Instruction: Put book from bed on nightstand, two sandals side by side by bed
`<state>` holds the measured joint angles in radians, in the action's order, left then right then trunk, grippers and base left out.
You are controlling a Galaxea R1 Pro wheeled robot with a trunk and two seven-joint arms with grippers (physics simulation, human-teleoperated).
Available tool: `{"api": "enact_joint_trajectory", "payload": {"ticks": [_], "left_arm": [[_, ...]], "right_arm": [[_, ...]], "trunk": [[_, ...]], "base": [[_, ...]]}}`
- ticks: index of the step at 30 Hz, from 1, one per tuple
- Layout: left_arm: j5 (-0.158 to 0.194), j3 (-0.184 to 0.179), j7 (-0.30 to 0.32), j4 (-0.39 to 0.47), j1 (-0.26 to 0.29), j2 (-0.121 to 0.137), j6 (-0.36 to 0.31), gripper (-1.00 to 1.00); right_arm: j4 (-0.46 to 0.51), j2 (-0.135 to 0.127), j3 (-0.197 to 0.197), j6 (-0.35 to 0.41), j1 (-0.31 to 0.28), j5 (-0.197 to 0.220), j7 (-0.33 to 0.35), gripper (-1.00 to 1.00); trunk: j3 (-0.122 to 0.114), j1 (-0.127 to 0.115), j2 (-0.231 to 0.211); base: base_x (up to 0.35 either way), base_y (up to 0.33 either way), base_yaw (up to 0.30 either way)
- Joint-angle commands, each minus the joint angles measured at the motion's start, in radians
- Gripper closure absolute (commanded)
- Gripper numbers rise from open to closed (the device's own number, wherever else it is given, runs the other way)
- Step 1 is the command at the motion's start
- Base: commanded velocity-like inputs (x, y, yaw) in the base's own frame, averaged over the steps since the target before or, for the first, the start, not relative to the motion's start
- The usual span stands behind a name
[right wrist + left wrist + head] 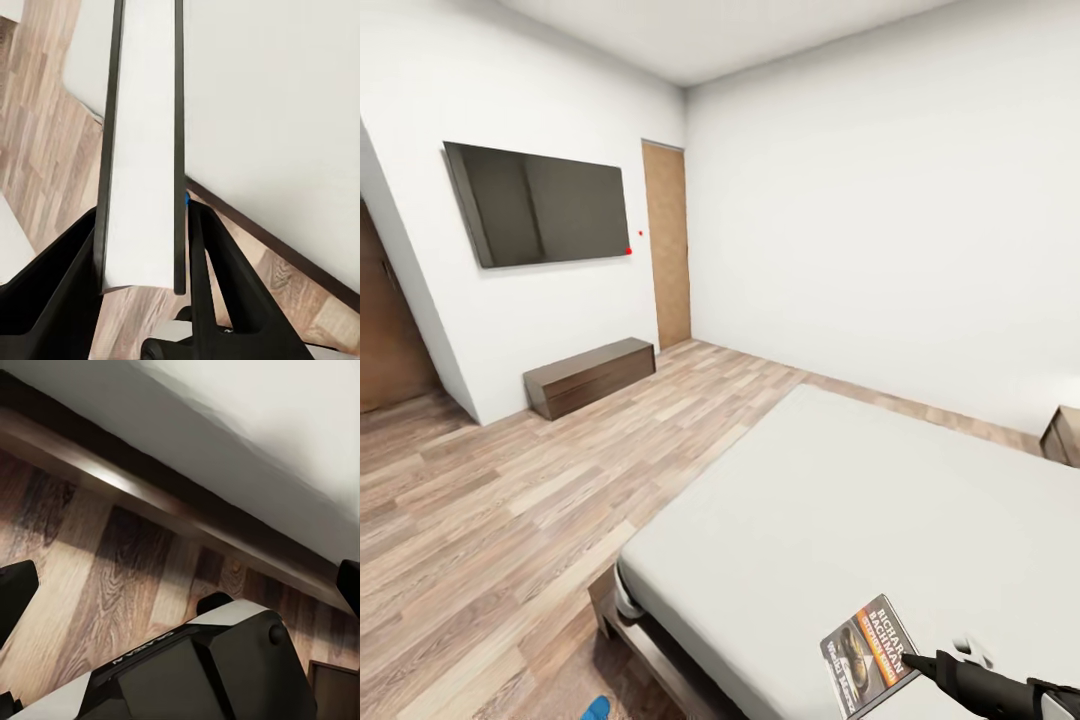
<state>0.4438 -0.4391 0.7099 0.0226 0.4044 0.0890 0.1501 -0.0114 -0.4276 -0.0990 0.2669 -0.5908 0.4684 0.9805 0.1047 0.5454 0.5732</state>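
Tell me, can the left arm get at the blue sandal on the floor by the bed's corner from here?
Probably yes. The sandal lies on open floor beside the bed frame, with nothing around it, and the left wrist view looks down at floorboards along the frame. The right claw is busy holding the book.

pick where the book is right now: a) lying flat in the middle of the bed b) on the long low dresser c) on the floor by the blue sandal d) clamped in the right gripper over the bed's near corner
d: the book sits between the fingers of the right gripper above the bed, and the right wrist view shows its page edge pinched between both fingers.
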Motion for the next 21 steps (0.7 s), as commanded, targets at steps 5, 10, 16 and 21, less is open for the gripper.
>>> {"api": "enact_joint_trajectory", "payload": {"ticks": [5,10,16,21], "left_arm": [[0.006,-0.008,0.002,-0.001,0.002,0.0,0.006,-1.0],[0.006,-0.009,0.002,-0.001,0.002,0.0,0.006,-1.0],[0.006,-0.009,0.002,-0.001,0.002,0.0,0.006,-1.0],[0.006,-0.009,0.002,-0.001,0.002,0.0,0.007,-1.0]], "right_arm": [[-0.001,0.0,-0.002,0.008,-0.001,0.012,0.003,1.0],[-0.001,0.0,-0.002,0.008,-0.001,0.012,0.003,1.0],[-0.001,0.0,-0.002,0.008,-0.001,0.012,0.003,1.0],[-0.001,0.0,-0.002,0.008,-0.001,0.012,0.003,1.0]], "trunk": [[0.002,0.0,0.002],[0.002,0.0,0.002],[0.002,0.0,0.002],[0.002,0.0,0.002]], "base": [[0.0,0.0,0.293],[0.0,0.0,0.293],[0.0,0.0,0.293],[0.0,0.0,0.293]]}}
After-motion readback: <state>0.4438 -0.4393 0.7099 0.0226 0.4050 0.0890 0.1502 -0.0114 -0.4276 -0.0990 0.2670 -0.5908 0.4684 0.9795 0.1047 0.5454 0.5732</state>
